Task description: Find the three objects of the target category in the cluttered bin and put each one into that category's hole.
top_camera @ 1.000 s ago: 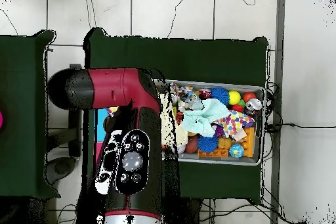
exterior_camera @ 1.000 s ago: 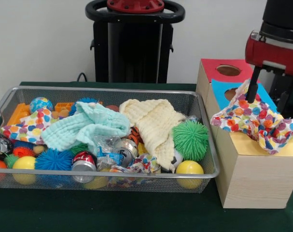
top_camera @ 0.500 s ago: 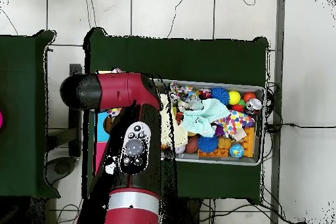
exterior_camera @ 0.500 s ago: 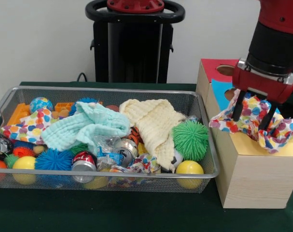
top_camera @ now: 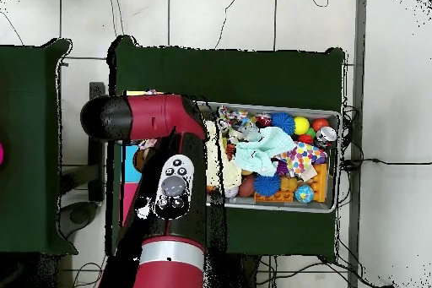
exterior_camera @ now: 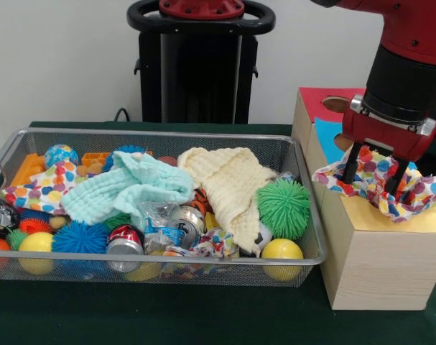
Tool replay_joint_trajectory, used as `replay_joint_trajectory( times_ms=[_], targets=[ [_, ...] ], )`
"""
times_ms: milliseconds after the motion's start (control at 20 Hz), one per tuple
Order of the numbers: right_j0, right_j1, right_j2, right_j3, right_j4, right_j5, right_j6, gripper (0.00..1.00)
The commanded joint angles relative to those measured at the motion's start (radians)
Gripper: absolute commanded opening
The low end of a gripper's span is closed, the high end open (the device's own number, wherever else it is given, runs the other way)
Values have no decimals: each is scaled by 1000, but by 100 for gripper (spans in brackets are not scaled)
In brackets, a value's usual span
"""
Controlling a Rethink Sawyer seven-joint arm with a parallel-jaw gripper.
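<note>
One polka-dot cloth (exterior_camera: 411, 192) lies bunched on the yellow top (exterior_camera: 426, 221) of the nearest wooden box and hides its hole. My gripper (exterior_camera: 373, 172) is open, with its fingers (exterior_camera: 352, 164) standing down on either side of the cloth's middle. A second polka-dot cloth (exterior_camera: 38, 188) lies at the left end of the wire bin (exterior_camera: 153, 260). A third (exterior_camera: 203, 246) is partly buried at the bin's front centre. In the overhead view the arm (top_camera: 169, 192) hides the gripper and part of the boxes; a polka-dot cloth (top_camera: 299, 158) shows in the bin (top_camera: 333, 162).
The blue-topped box (exterior_camera: 324, 133) and the red-topped box (exterior_camera: 317, 100) stand behind the yellow one. The bin holds a mint cloth (exterior_camera: 124, 188), a cream cloth (exterior_camera: 228, 183), a green spiky ball (exterior_camera: 283, 207), cans, and yellow and blue balls. The black pedestal (exterior_camera: 200, 65) stands behind.
The arm stayed over the yellow box and sank a little. The cloth on the box now lies lower and flatter.
</note>
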Motion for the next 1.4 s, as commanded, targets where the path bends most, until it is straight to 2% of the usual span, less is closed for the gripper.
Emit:
replay_joint_trajectory(
  times_ms=[50, 350, 800, 1200, 1250, 1400],
  targets=[
    [-23, 43, 82, 21, 14, -7, 75, 100],
    [-24, 52, 86, 8, 21, 27, 74, 100],
    [-30, 43, 99, 30, 26, -21, 68, 100],
    [-32, 51, 98, 14, 26, -3, 62, 100],
    [-33, 52, 101, 13, 26, -6, 58, 0],
    [-36, 53, 110, 11, 23, -13, 44, 0]
  ],
)
